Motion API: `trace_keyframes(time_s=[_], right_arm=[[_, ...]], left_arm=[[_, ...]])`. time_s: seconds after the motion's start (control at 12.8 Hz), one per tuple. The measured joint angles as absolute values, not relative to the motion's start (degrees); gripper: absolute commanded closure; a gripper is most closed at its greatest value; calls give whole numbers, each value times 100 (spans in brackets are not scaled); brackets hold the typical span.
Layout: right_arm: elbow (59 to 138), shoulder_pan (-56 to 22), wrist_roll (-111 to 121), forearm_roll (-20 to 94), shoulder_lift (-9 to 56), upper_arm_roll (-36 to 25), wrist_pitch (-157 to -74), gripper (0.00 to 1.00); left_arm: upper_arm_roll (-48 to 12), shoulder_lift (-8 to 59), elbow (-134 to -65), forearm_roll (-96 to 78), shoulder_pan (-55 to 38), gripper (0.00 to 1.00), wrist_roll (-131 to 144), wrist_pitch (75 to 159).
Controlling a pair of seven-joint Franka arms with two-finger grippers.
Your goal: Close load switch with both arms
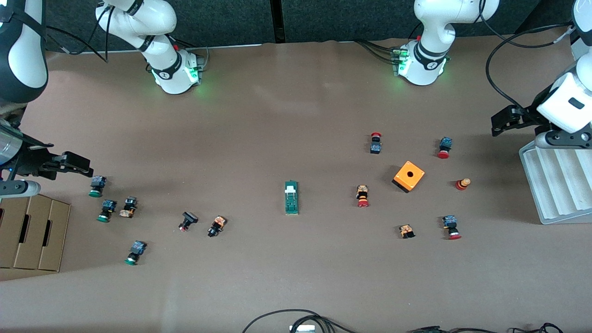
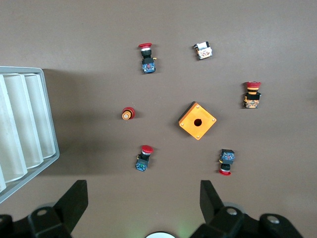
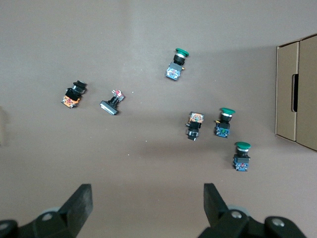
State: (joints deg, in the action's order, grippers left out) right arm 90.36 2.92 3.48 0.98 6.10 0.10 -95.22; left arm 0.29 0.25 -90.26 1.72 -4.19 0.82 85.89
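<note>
Mid-table sits load switch (image 1: 291,197), untouched, well apart from both grippers. Left gripper (image 1: 502,121) hangs by white tray (image 1: 555,185), jaws spread wide. Right gripper (image 1: 76,163) over green buttons, also spread, holding nothing. Looks like approach step; next both need reaching in toward switch.

A brown table (image 1: 296,115) is filling the frame. At its centre the load switch (image 1: 291,198) is showing green with a white slider — right of it, the box (image 1: 409,176) is glowing orange. Push buttons are wearing red caps (image 1: 443,155) at right, green caps (image 1: 95,194) at left.
</note>
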Motion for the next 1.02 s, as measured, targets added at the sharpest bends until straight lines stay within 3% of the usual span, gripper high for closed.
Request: trace_keyframes(time_s=[0.7, 1.02], right_arm=[[9036, 293, 348, 97, 610, 2, -9530, 0], [9036, 343, 348, 97, 621, -51, -9583, 0]], left_arm=[[21, 25, -9026, 162, -420, 0, 92, 8590], [-462, 25, -8979, 149, -458, 0, 861, 8591]])
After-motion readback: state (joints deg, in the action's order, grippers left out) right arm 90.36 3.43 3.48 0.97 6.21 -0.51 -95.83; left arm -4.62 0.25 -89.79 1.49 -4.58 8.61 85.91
